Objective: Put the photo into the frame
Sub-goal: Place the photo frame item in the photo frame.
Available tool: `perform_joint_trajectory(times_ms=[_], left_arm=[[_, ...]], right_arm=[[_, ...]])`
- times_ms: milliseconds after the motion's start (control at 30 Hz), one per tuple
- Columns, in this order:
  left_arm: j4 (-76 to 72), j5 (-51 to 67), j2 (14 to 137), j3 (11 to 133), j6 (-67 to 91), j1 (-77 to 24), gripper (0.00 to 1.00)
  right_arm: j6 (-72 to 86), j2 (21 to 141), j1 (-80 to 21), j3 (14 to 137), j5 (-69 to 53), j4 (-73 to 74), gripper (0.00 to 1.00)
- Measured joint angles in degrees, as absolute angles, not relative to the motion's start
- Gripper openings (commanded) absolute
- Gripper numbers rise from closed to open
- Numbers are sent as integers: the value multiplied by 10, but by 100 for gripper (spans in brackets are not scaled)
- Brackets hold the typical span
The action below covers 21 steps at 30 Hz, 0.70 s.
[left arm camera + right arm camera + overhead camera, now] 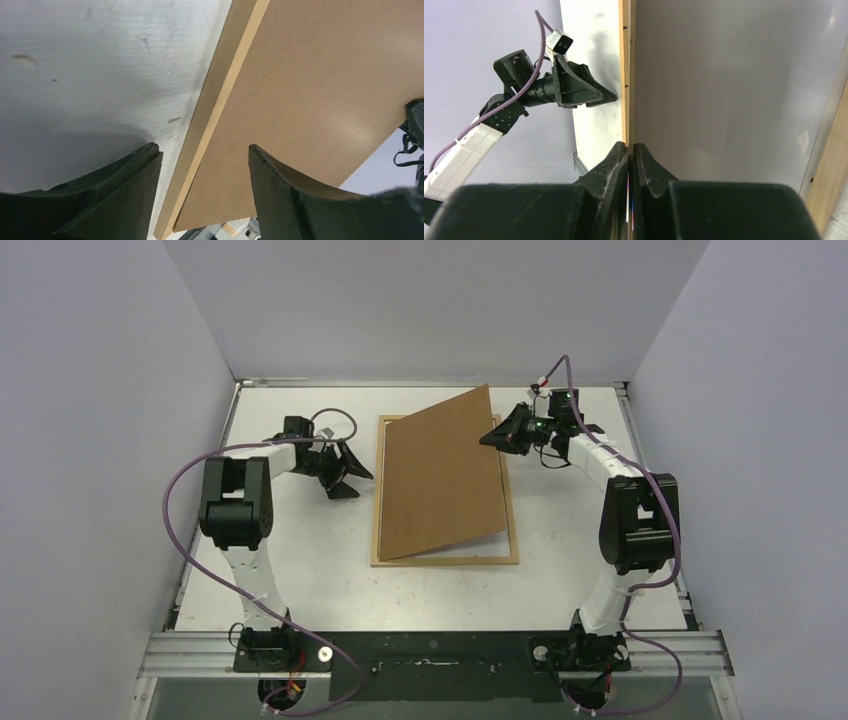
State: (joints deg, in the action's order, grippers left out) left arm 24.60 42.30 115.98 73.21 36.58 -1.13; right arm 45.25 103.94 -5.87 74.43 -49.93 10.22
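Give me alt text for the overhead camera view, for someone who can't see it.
The right tool pinches the far right edge of a brown backing panel, tilting it up over a light wood frame lying flat on the white table. The left tool hangs open beside the frame.

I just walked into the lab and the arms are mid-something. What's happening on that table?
The right gripper, jaws shut, pinches the right edge of a brown backing panel and holds that side tilted up. The panel's left edge rests along the wooden frame, which lies flat on the table. The left gripper hovers just left of the frame with jaws open, holding nothing. The photo is not clearly visible, so I can't say whether it is in.
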Motion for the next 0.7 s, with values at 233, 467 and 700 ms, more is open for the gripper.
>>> perform_joint_trajectory(times_ms=[233,467,700], left_arm=[[247,428,1185,750,366,-39,54],[251,420,1193,760,357,-41,45],[271,413,1201,772,334,-42,42]], right_arm=[[444,1056,-59,744,-505,94,0],[443,1058,-59,744,-504,90,0],[444,1058,-59,744,-504,85,0]])
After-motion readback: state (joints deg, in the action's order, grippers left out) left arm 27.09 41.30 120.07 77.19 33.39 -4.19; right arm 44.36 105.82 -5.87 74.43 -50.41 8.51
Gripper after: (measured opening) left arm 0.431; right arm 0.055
